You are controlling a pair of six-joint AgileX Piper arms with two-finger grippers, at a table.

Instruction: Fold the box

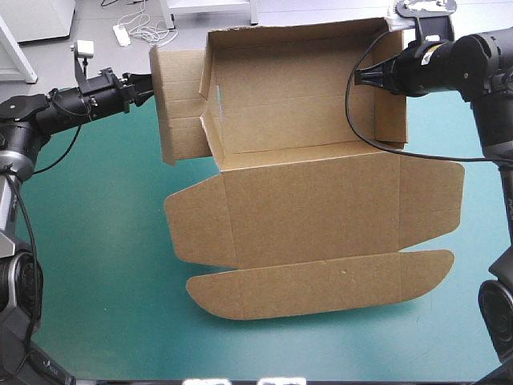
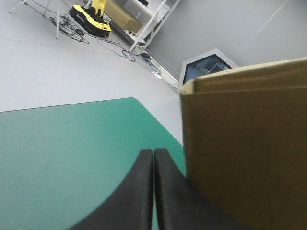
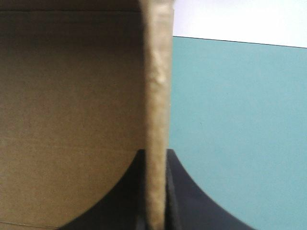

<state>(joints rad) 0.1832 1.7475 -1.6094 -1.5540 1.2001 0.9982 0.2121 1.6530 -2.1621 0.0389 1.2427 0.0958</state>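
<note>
Condition of the box [image 1: 309,192]: partly formed. It sits on the teal-green cover [image 1: 96,241] toward the table's far edge, back wall and side walls raised. The lid [image 1: 313,200] and its rounded front flap [image 1: 321,285] lie flat toward the near edge.

Right gripper [image 1: 370,78]: clamped on the upright right wall [image 1: 390,96]. The right wrist view confirms it, with the board's edge [image 3: 156,96] running straight down between the two black fingers and the tray's brown inside to one side. This grip appears to serve as an anchor, keeping that wall vertical and the tray from sliding while the other side is worked.

Left gripper [image 1: 143,83]: fingers pressed together with nothing between them, as the left wrist view shows [image 2: 153,160]. The left side panel [image 1: 180,104] stands just beside the fingertips, splayed outward from the tray. Whether the tips actually touch the board cannot be told. A closed, pointed tip suits pushing, not grasping, so the likely intent is to press this panel inward over the left wall.

Assessment: the task is roughly midway. The left panel is not yet tucked.

Risk: a push from the left could shift the whole sheet if the right-hand hold slips.
</note>
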